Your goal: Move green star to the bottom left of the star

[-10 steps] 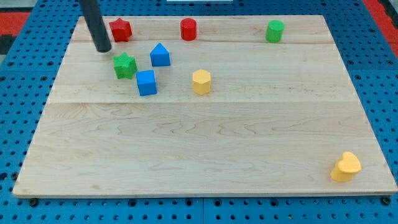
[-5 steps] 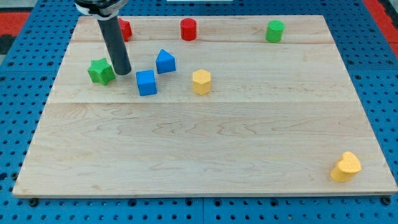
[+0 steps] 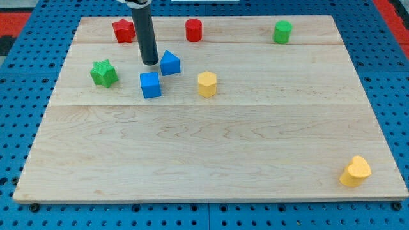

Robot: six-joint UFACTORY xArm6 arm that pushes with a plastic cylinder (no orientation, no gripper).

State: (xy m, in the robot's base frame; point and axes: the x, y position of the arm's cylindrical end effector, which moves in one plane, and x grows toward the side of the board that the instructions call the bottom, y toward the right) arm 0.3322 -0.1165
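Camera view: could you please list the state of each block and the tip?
green star: flat, below-left of red star
red star: flat
blue cube: flat
blue house-shaped block: beside my tip
my tip: apart from green star
yellow heart: bottom-right corner

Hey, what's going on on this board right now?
A robot arm with a plain rod is pushing blocks around a wooden board. My tip sits just left of the blue house-shaped block and above the blue cube, touching neither clearly. The green star lies off to the view's left, below and left of the red star, which is where the task wants it.
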